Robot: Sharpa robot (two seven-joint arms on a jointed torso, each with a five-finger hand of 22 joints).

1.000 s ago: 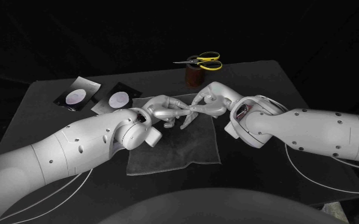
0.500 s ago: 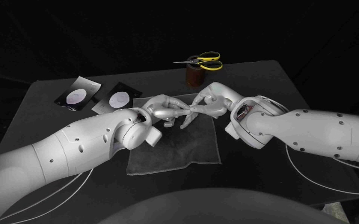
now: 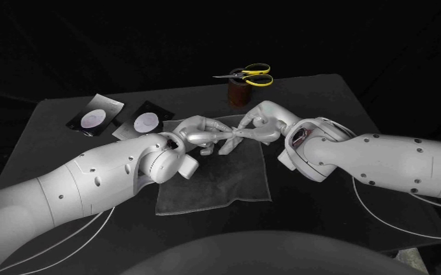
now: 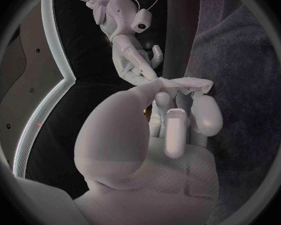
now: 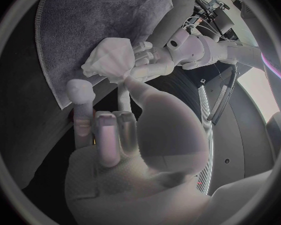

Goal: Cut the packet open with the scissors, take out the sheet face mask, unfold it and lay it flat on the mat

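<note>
A: How much room is there round the mat?

B: The mat (image 3: pixel 220 189) lies flat on the table (image 3: pixel 340 106). Its near edge and near-right corner are free, with bare table before it and to its right. The left arm overlaps its left edge, and the right arm overlaps its far-right corner.

A: And the hands?

B: They meet above the mat's far edge. The left hand (image 3: pixel 204 136) pinches the mask (image 5: pixel 109 60) between thumb and fingers. The mask is a crumpled white wad, not yet unfolded, held clear of the mat. The right hand (image 3: pixel 262 125) grips the same wad from the other side with its fingertips.

A: Beyond the mat?

B: Off its far-left corner lie a packet (image 3: pixel 97 117) and a second packet (image 3: pixel 145 122), dark with pale ovals, side by side and apart from the hands. Behind the far edge the scissors (image 3: pixel 250 75) sit on top of a brown cup (image 3: pixel 241 94).

A: Any change from a second ago?

B: Hardly any. The hands stay fingertip to fingertip at the same spot, and the mat, packets and scissors lie as before.

A: What is unclear?

B: From the head camera the mask is lost among the fingers, and the hands hide part of the mat's far edge. I cannot tell whether either packet is cut.
</note>
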